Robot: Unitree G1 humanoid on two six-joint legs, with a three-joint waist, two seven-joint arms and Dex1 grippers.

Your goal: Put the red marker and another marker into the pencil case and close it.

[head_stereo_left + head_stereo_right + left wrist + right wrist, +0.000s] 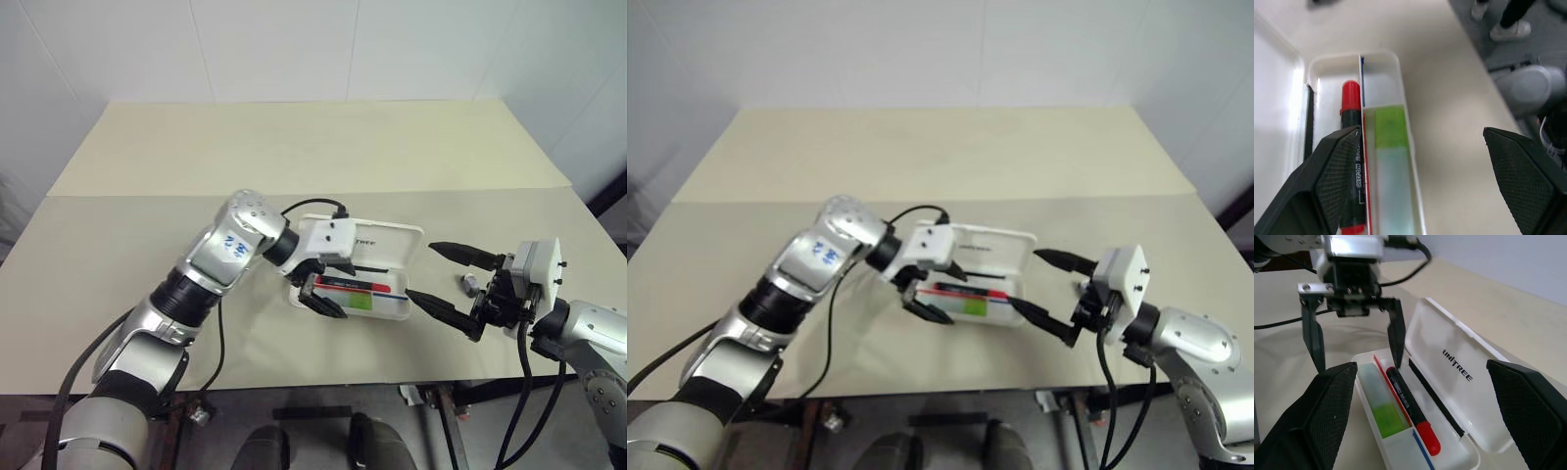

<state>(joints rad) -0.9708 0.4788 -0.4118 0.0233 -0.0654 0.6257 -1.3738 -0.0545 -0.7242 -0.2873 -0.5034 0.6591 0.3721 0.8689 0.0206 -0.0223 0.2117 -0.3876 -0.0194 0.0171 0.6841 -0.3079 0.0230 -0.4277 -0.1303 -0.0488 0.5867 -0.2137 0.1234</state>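
The flat white rectangular plastic pencil case point(1459, 382) with rounded corners lies open near the front edge of the beige tabletop point(294, 147), its hinged lid, marked with a small black logo, folded back flat on the far side of the tray. Inside the tray, the slim red marker point(1409, 406) with a black printed barrel rests in the compartment next to the lid, and a flat light green piece point(1382, 407), translucent in look, lies in the compartment on the near side of a red and blue divider stripe. Only the red marker appears to be in place, leaving the other marker still to be put in before the closing. The lid looks like thin, light, stiff plastic, smooth and probably slippery; its free long edge, away from the hinge, seems the best place to catch and swing it over, while the light tray may slide unless steadied. The left pincer point(321, 292) hangs just above the tray's left end, black fingers spread wide and grasping nothing. The right pincer point(449, 284) waits just beside the case's right end, also spread wide and empty. A small dark object point(471, 284) sits on the tabletop between its fingers.
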